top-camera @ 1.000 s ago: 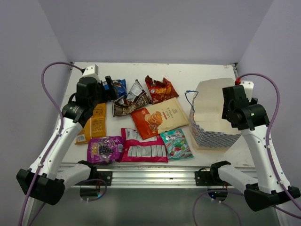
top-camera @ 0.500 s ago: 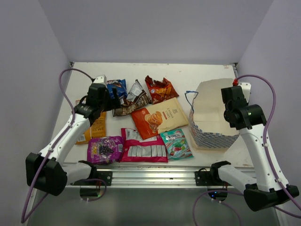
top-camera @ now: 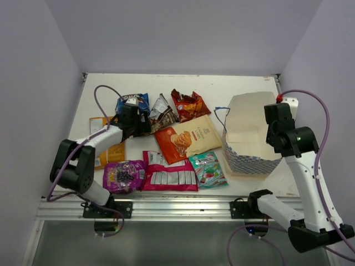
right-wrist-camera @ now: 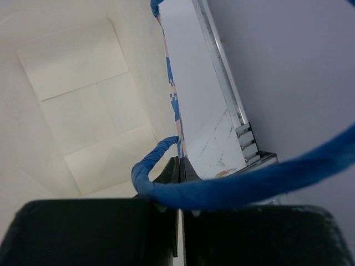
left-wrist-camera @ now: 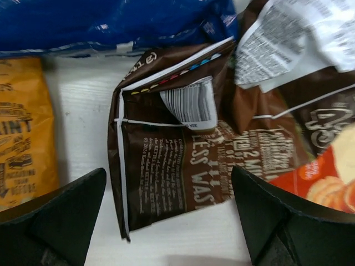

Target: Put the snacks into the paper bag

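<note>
The snacks lie spread over the left and middle of the table. My left gripper (left-wrist-camera: pixel 169 219) is open and low over the table, its fingers either side of the brown packet's (left-wrist-camera: pixel 183 160) lower edge, not touching it. From above, that gripper (top-camera: pixel 140 123) sits by the brown packet (top-camera: pixel 158 115), between the blue packet (top-camera: pixel 136 101) and the orange packet (top-camera: pixel 113 149). The paper bag (top-camera: pixel 249 158) stands open at the right. My right gripper (right-wrist-camera: pixel 180 166) is shut on the bag's right rim (right-wrist-camera: pixel 173 105), with a blue string handle (right-wrist-camera: pixel 147 169) looped in front of it.
Other packets lie around: red (top-camera: pixel 188 104), orange-and-cream (top-camera: pixel 186 138), teal (top-camera: pixel 207 169), pink (top-camera: pixel 169 177) and purple (top-camera: pixel 123 175). A metal rail (top-camera: pixel 177 208) runs along the table's near edge. Walls close in on the left, back and right.
My left arm has swung down and to the right, from above the blue packet to low beside the brown packet. The right arm has barely shifted at the bag's rim.
</note>
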`<state>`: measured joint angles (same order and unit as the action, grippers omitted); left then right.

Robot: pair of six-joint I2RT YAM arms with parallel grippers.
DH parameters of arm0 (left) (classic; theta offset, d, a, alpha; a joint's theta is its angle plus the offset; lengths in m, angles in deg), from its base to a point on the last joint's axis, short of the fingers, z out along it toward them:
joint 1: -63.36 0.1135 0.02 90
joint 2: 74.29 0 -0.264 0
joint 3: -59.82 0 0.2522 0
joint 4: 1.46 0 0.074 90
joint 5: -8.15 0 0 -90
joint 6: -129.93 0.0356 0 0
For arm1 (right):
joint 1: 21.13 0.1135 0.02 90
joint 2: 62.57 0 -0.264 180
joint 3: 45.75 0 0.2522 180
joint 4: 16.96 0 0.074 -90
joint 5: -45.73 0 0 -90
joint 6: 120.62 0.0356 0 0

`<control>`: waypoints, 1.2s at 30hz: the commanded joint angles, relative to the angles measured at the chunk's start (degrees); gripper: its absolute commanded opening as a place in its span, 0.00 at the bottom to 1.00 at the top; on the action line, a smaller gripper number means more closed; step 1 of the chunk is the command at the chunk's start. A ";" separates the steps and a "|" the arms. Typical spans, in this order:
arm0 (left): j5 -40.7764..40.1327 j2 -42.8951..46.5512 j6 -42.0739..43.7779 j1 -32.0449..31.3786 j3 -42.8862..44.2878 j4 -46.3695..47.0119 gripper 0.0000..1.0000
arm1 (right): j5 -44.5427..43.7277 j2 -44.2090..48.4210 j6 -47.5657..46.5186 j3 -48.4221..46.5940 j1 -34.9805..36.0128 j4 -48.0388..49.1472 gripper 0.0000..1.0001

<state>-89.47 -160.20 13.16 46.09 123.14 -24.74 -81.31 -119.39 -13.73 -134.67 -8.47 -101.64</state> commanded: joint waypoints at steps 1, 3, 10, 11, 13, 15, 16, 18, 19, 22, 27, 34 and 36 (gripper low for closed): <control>-0.02 -6.53 1.45 -0.30 2.37 6.53 0.99 | 1.18 1.27 -0.54 -2.89 -0.27 -0.36 0.00; -0.99 -8.13 1.63 -0.21 3.17 6.45 0.98 | 1.26 1.36 -0.54 -3.24 -0.19 -0.54 0.00; -2.58 -9.90 2.51 -0.39 4.93 6.09 0.02 | 2.32 1.80 -0.62 -2.72 -0.27 -0.28 0.00; -2.32 -9.11 2.51 -0.30 5.02 6.09 0.00 | 2.32 1.71 -0.54 -2.54 -0.27 -0.19 0.00; -1.53 -5.07 1.89 -0.39 5.54 5.39 0.00 | 3.11 1.62 -0.71 -2.02 -0.19 0.42 0.00; 0.48 -0.69 0.67 -0.48 5.72 4.60 0.00 | 3.81 1.45 -0.71 -1.22 -0.27 1.30 0.00; 1.54 4.12 -0.04 -0.65 6.24 4.42 0.00 | 4.25 1.45 -0.71 -0.87 -0.27 1.57 0.00; 4.61 10.89 -2.23 -0.83 7.65 4.16 0.00 | 4.52 1.27 -0.54 -0.26 -0.27 2.09 0.00; 5.41 12.42 -2.85 -1.44 11.05 3.55 0.00 | 4.69 1.01 -0.62 -0.17 -0.27 2.18 0.00; 10.15 14.80 -4.87 -3.89 22.36 0.21 0.00 | 4.87 0.66 -0.89 0.18 -0.27 2.71 0.00; 17.27 9.81 -7.51 -10.31 43.13 -0.68 0.00 | 5.92 0.04 -1.06 0.97 -0.27 3.68 0.00; 26.69 -6.71 -11.20 -24.72 70.99 2.74 0.00 | 7.24 -0.05 -1.24 1.94 -0.27 4.82 0.00; 27.82 -10.13 -12.08 -28.31 73.30 5.47 0.00 | 7.77 -0.05 -1.24 2.29 -0.27 5.08 0.00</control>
<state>-67.19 -164.85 4.35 21.91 192.86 -22.31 -75.84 -119.44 -14.24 -133.14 -8.47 -98.40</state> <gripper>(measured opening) 0.020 0.011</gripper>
